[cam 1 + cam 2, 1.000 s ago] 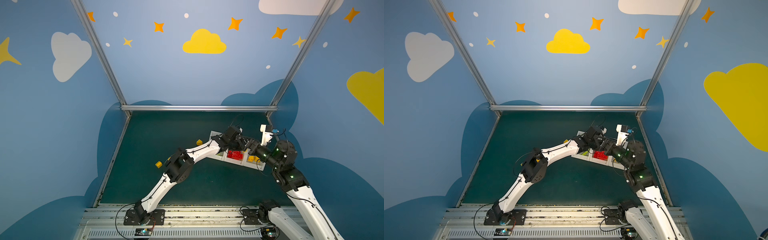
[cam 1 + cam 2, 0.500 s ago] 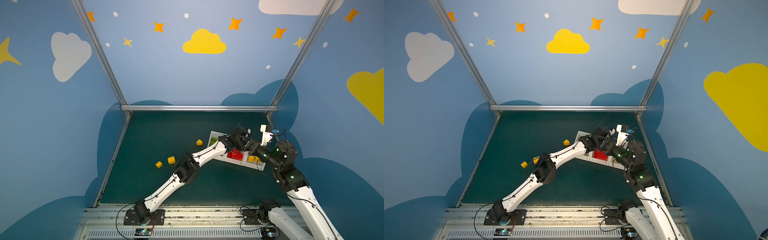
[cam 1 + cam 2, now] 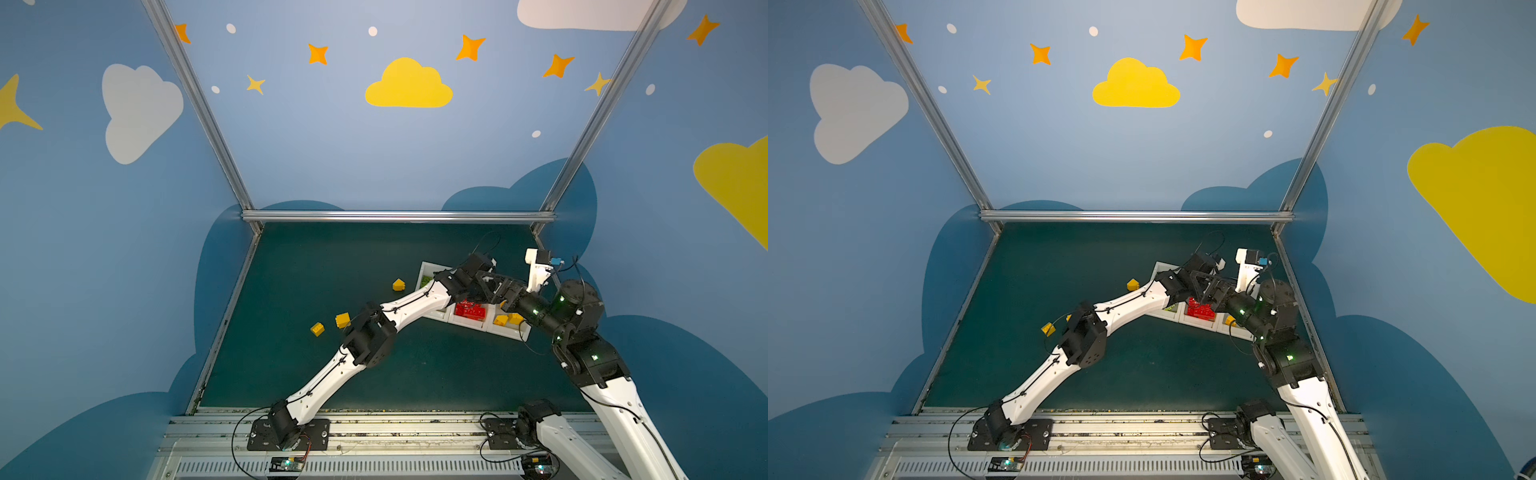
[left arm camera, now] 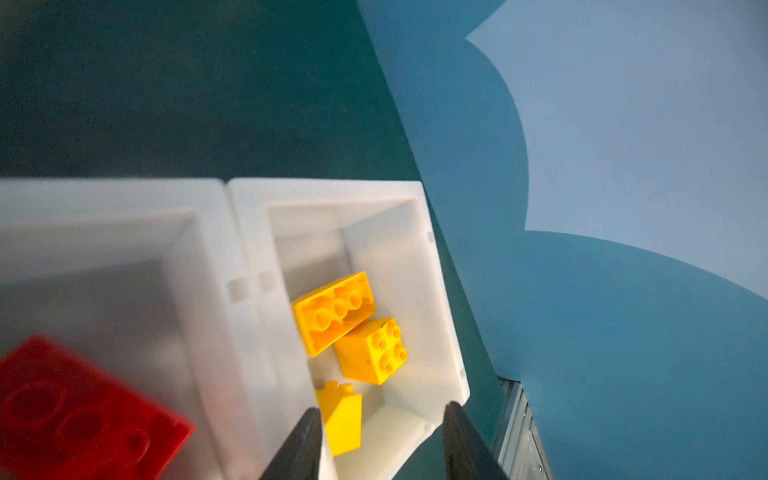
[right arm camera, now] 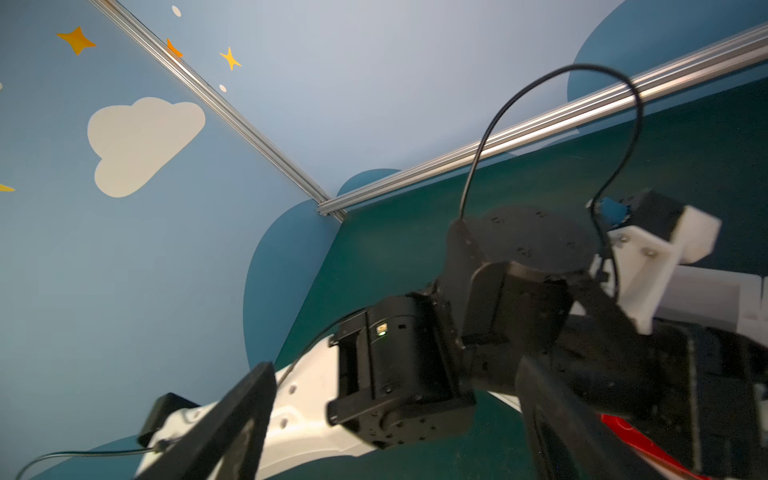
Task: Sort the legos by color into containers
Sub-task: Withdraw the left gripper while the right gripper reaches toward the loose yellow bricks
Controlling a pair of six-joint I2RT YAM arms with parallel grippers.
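Nearly done, by the look of it. L hand (image 4: 380, 409) sits right over the end bin of the containers (image 4: 328, 189). Its fingers (image 4: 305, 440) are part-spread w/ nothing pinched. A sloped yellow brick (image 4: 343, 415) lies in the bin just below, close by one finger and clear of the other. Two more yellow bricks (image 4: 372, 351) lie deeper in the same bin, touching each other. The next bin along from that hand holds the red bricks (image 3: 469, 309). The bin furthest from it shows green bricks (image 3: 426, 280). R hand (image 5: 395, 365) hangs close beside the L hand over the same row, spread wide & empty.

Left to do: 3 yellows loose on the worktop (image 3: 415, 374), all well away from both hands, out on the L arm's side. A lone yellow brick (image 3: 398, 284) is near the green bin, and a yellow pair (image 3: 343, 320) sits close together further off. No red or green is seen loose in either top view, tho the arms hide some of the worktop. Best guess: red & green are sorted, yellow approx half done, 3 pick-ups to go.
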